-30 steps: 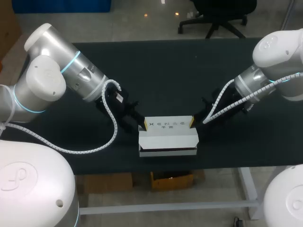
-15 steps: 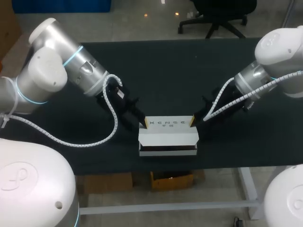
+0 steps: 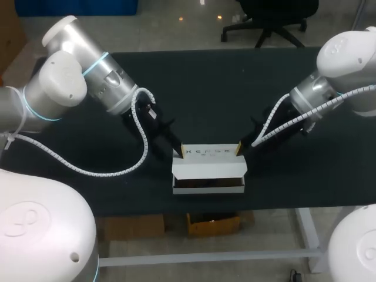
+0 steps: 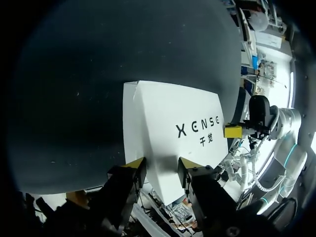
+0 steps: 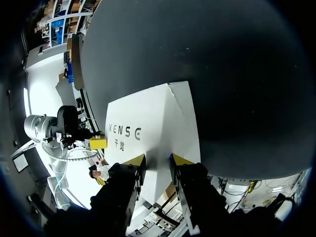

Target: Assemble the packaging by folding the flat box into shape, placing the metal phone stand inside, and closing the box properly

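Opening the lid looks like the job now. The white box (image 3: 208,170) sits near the table's (image 3: 235,82) front edge. The left gripper (image 3: 179,151) and right gripper (image 3: 238,149) touch its top corners, jaws part shut, pinching them. Next, both should lift up together, gently.

Clad in silver-white rounded shells on left arm (image 3: 70,82) and right arm (image 3: 346,59), ringed cyan at joints, trailing white spiral cables (image 3: 270,122); black fingers (image 4: 123,187), yellow-tipped.
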Robot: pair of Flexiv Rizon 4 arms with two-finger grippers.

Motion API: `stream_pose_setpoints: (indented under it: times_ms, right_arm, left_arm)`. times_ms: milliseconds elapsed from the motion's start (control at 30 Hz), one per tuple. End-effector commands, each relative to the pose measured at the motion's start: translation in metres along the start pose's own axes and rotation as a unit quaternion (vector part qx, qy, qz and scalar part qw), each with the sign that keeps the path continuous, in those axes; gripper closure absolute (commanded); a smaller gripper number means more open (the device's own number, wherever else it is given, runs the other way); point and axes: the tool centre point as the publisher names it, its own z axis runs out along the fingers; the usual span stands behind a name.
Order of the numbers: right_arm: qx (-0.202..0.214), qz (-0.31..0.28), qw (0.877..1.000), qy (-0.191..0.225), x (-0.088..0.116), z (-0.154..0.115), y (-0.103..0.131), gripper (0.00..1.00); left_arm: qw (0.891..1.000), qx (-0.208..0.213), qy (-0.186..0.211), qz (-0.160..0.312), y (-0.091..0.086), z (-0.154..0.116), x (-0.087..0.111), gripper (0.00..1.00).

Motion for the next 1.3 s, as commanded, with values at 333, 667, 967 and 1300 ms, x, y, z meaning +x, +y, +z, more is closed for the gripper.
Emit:
stream_pose_setpoints:
  times_ms: [333, 667, 967, 1300]
  right_arm:
    - [0.001, 0.009, 1.0, -0.005, 0.006, 0.0, 0.001, 0.7]
    - [0.003, 0.019, 1.0, -0.008, 0.007, -0.003, 0.002, 0.71]
    - [0.003, 0.024, 1.0, -0.01, 0.009, -0.004, 0.004, 0.7]
    - [0.003, 0.031, 0.999, -0.009, 0.01, -0.006, 0.006, 0.7]
  left_arm:
    - [0.999, -0.015, 0.007, -0.038, -0.003, -0.002, 0.006, 0.56]
    - [0.998, -0.024, 0.014, -0.056, -0.003, -0.007, 0.006, 0.57]
    - [0.996, -0.039, 0.022, -0.073, -0.008, -0.009, 0.007, 0.57]
    - [0.995, -0.05, 0.029, -0.087, -0.011, -0.01, 0.008, 0.57]
